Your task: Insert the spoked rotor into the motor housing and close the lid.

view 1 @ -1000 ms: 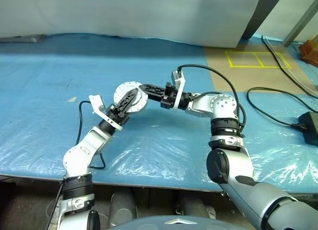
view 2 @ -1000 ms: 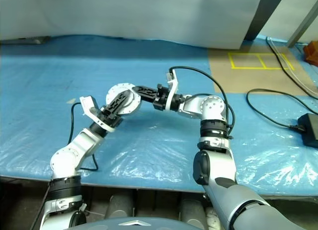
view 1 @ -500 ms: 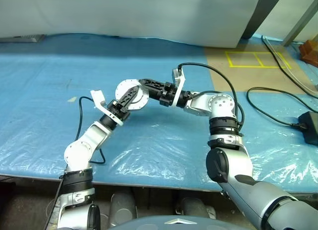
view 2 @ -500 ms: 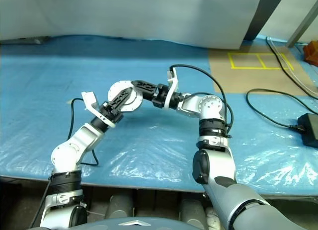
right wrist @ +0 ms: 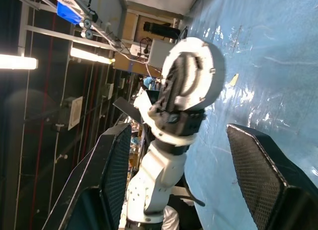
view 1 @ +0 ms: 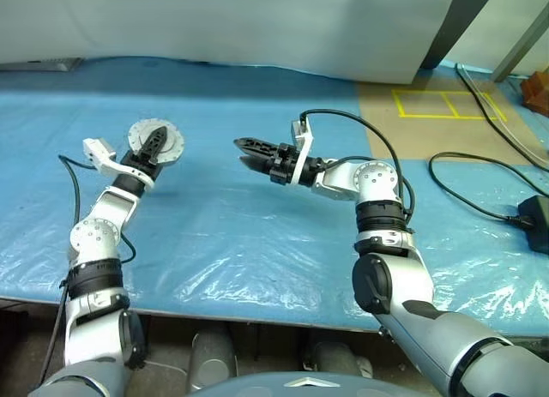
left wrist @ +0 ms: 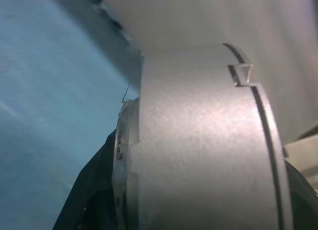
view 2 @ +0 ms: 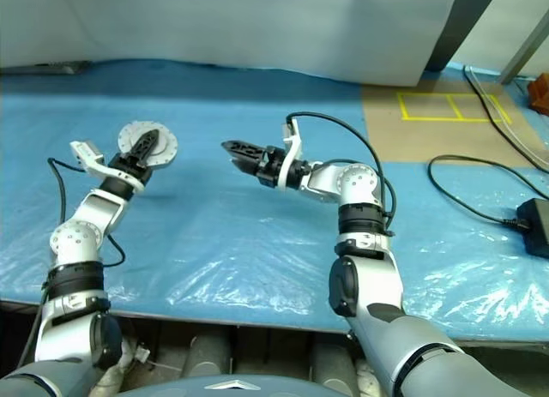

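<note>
A: Left gripper (view 1: 159,142) state?
B: Clamped on a round silver disc, the motor housing (view 1: 155,142), one black finger (view 1: 158,143) across the face turned to the head camera. It is held up off the blue sheet (view 1: 257,234), over the robot's left part of it. In the left wrist view the housing's grey side wall (left wrist: 198,150) is right up against the lens.

A: Rotor visible?
B: Can't tell. The disc face shows a silver rim with small holes, and the finger hides the middle. No copper windings seen anywhere on the sheet.

A: Right gripper (view 1: 249,153)?
B: Jaws apart, nothing between them. It points toward the robot's left, level, above the middle of the sheet. In the right wrist view both ribbed finger pads (right wrist: 117,160) stand wide, with the left gripper and its disc framed in the gap, well apart from them.

A: Any contact between the two?
B: None. Clear gap of sheet between the right fingertips and the disc.
</note>
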Controlling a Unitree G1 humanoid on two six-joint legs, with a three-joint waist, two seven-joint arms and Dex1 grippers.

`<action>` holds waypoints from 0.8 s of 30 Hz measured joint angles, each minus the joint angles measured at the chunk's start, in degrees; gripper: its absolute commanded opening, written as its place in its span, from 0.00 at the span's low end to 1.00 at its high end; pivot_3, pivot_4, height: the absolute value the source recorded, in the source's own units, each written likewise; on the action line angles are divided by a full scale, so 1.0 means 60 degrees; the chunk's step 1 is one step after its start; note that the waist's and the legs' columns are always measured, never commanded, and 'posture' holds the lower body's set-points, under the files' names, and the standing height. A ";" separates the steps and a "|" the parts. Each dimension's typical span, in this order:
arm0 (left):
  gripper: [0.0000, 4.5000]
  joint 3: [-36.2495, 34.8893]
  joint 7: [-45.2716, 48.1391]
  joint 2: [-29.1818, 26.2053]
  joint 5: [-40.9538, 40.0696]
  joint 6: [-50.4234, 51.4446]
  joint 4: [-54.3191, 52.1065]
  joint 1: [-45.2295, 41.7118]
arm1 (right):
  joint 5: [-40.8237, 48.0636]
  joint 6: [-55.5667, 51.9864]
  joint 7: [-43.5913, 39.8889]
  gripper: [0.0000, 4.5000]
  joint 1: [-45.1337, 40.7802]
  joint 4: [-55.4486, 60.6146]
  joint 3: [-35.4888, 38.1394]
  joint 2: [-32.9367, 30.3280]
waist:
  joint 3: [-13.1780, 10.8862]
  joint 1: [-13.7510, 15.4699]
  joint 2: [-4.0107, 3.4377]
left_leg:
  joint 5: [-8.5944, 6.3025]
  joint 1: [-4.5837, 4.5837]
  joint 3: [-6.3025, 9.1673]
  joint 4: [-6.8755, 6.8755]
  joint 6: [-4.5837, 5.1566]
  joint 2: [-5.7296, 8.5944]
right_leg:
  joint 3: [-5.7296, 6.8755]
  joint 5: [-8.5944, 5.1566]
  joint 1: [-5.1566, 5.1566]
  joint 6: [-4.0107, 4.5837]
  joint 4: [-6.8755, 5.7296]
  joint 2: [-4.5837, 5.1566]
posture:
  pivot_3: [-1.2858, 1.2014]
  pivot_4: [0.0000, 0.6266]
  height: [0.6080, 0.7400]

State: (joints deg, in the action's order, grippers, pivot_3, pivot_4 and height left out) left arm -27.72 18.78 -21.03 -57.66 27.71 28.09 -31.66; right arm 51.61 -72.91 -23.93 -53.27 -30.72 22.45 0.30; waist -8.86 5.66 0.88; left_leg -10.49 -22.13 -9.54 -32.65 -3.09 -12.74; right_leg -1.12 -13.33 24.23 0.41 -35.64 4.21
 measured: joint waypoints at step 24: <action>0.90 -0.0953 0.0322 -0.2206 0.2977 -0.1807 0.3795 -0.0278 | 0.0000 0.0037 0.0034 0.71 0.0244 0.0187 -0.0296 0.0065 | -0.0002 -0.0080 0.0004 | -0.0001 -0.0088 0.0149 -0.0063 -0.0005 -0.0009 | 0.0194 0.0000 -0.0014 0.0007 -0.0004 0.0003 | 0.52 0.24 1.00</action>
State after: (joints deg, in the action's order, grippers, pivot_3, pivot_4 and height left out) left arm -33.43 20.71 -34.27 -39.80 16.87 50.86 -33.33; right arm 51.61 -72.69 -23.72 -51.80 -29.60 20.68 0.69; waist -8.88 5.18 0.90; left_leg -10.49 -22.66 -8.65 -33.02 -3.12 -12.80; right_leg 0.04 -13.33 24.15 0.45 -35.66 4.23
